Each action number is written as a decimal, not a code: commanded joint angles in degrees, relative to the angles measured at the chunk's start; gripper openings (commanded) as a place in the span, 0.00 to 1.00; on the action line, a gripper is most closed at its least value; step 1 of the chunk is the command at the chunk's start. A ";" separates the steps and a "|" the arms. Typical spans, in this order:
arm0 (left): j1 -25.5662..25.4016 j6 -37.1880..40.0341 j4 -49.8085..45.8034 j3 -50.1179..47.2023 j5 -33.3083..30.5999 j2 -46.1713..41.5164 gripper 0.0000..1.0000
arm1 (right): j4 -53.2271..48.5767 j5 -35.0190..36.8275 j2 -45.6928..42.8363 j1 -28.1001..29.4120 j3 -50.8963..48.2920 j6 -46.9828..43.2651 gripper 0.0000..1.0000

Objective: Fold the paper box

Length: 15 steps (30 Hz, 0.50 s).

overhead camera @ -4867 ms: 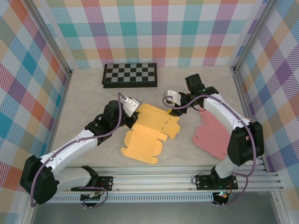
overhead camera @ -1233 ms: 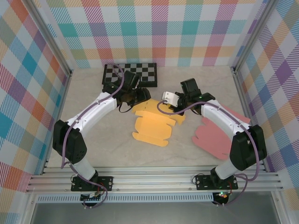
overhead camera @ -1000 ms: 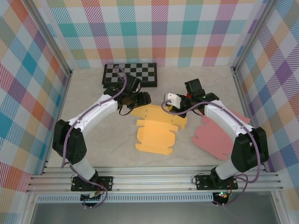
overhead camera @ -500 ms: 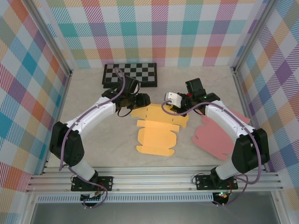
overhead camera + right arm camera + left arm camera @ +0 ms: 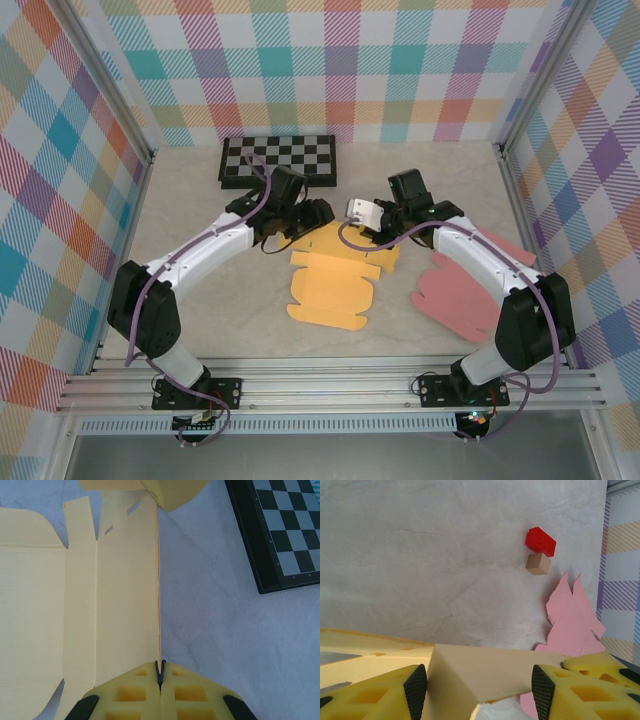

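Note:
The yellow paper box lies unfolded in the middle of the table. My left gripper is at its far left corner. In the left wrist view the jaws of that gripper stand open, and a raised flap of the box sits between them. My right gripper is at the box's far edge. In the right wrist view this gripper is shut on the long edge of a flat panel.
A chessboard lies at the back of the table, just beyond both grippers. A flat pink paper cutout lies right of the box. A red block and a tan block sit together on the table.
My left gripper has moved right, onto the box's far left corner. The right gripper has barely moved, but the box has slid a little.

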 commanded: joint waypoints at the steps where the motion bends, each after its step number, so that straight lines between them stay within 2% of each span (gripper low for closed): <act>1: -2.34 -2.92 1.27 1.04 -0.47 -1.41 0.57 | 2.02 0.18 0.23 0.40 -0.73 1.28 0.00; 4: -3.05 -2.49 -0.19 1.76 -2.02 -0.78 0.42 | 2.11 0.09 -0.13 0.74 -0.86 1.29 0.00; 7: -3.03 -2.35 -2.59 2.82 -4.03 -0.33 0.35 | 2.10 -0.16 -0.51 1.11 -1.37 0.57 0.00; 9: -3.04 -2.07 -4.15 3.53 -5.56 -0.25 0.33 | 2.44 -0.04 -0.89 1.38 -2.05 -0.01 0.00; 12: -3.03 -2.03 -6.24 4.26 -7.58 -0.18 0.36 | 2.98 0.44 -1.36 1.81 -2.98 -0.93 0.00; 15: -3.03 -2.97 -6.07 3.85 -8.33 -0.58 0.55 | 3.49 0.66 -1.78 2.21 -3.90 -1.56 0.00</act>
